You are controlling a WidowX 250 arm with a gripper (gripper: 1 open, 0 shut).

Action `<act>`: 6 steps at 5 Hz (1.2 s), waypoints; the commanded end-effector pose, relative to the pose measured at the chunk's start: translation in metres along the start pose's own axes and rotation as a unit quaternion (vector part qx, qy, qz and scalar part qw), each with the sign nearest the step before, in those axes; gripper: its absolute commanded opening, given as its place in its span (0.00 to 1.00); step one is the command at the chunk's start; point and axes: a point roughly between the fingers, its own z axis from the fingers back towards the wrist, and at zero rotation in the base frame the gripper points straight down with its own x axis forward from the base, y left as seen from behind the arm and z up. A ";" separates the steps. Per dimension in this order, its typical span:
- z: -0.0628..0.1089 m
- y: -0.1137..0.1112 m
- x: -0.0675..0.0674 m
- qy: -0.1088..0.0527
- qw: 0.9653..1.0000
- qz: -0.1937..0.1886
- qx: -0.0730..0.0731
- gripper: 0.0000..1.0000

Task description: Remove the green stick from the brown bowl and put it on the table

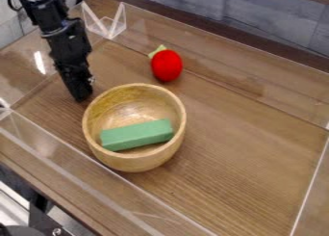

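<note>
The brown bowl (pixel 134 124) sits upright on the table (pixel 244 144), left of centre. The green stick (pixel 138 134) lies flat inside the bowl, slightly toward its near side. My gripper (pixel 80 91) points down at the far left, just beyond the bowl's left rim, its black fingers pressed together with nothing between them. The fingertips sit at or just above the tabletop; contact is unclear.
A red strawberry-like object (pixel 166 65) rests behind the bowl toward the back wall. A low clear acrylic wall (pixel 115 23) runs around the table's edges, close behind the arm.
</note>
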 end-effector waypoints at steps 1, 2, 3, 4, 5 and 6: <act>0.021 -0.012 0.006 -0.019 1.000 0.002 0.022 0.00; 0.026 -0.025 0.009 -0.024 0.999 0.010 0.022 0.00; 0.035 -0.028 0.014 -0.032 0.999 0.024 0.022 0.00; 0.043 -0.029 0.018 -0.037 0.998 0.035 0.021 0.00; 0.050 -0.031 0.023 -0.039 0.999 0.025 0.020 0.00; 0.059 -0.038 0.028 -0.042 0.999 0.010 0.017 0.00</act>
